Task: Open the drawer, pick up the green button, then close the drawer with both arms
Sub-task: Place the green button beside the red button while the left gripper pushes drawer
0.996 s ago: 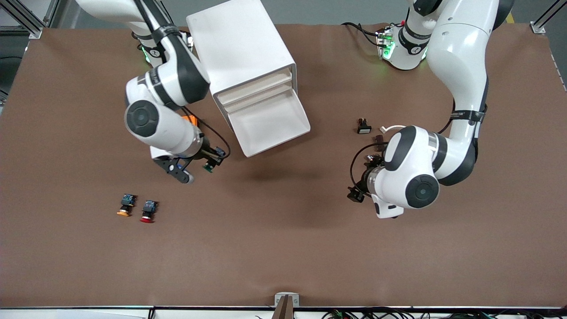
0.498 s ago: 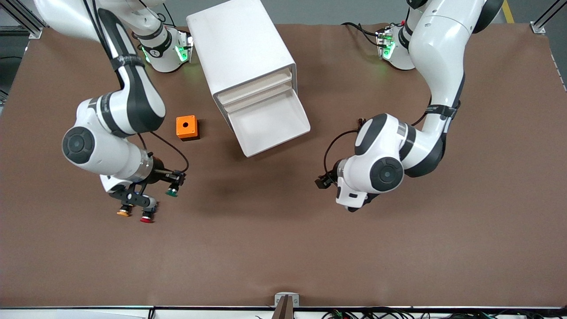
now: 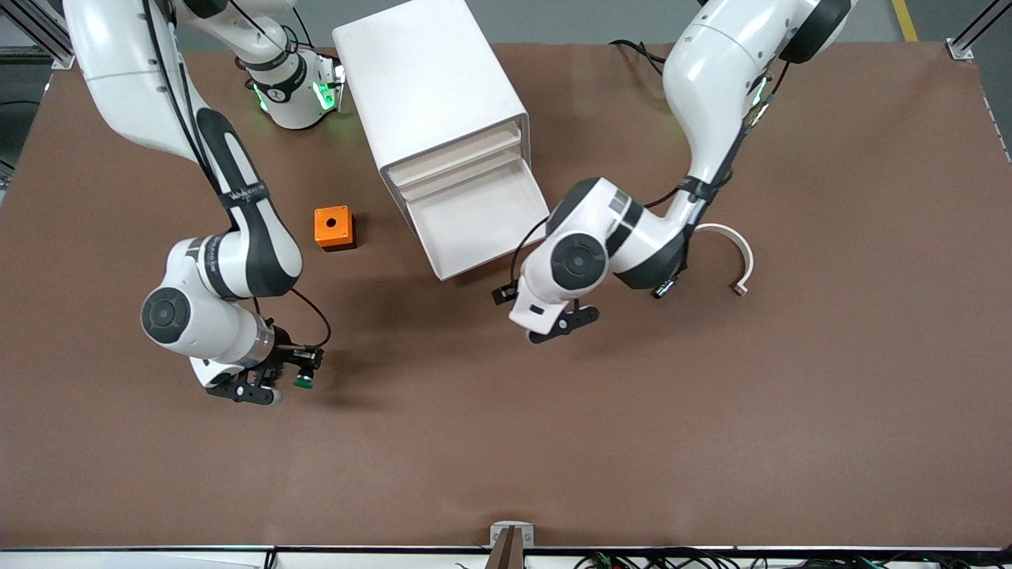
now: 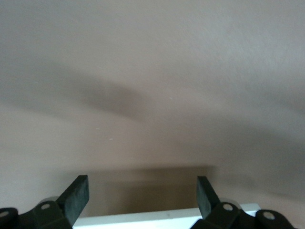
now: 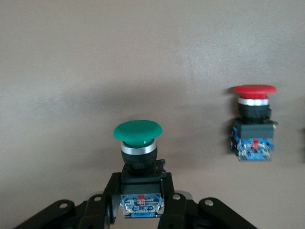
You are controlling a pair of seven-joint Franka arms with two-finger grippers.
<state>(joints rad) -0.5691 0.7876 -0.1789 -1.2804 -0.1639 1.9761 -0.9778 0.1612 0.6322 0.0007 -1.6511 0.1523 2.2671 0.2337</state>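
Observation:
The drawer (image 3: 482, 217) stands pulled out of the white cabinet (image 3: 427, 79), and its tray looks empty. My right gripper (image 3: 296, 378) is low over the table toward the right arm's end. It is shut on the black body of the green-capped button (image 3: 303, 382). The right wrist view shows the button (image 5: 138, 131) cap forward between the gripper's (image 5: 141, 183) fingers. My left gripper (image 3: 563, 324) hangs over bare table just off the drawer's front lip. Its fingers are open in the left wrist view (image 4: 143, 183), with nothing between them.
A red-capped pushbutton (image 5: 252, 124) lies on the table beside the held button; the right hand covers it in the front view. An orange box (image 3: 333, 227) sits beside the cabinet. A white curved strip (image 3: 731, 253) lies toward the left arm's end.
The right arm swung away from the drawer with the green button and came down beside the red pushbutton, now covering it. The left arm moved in from its end of the table toward the drawer.

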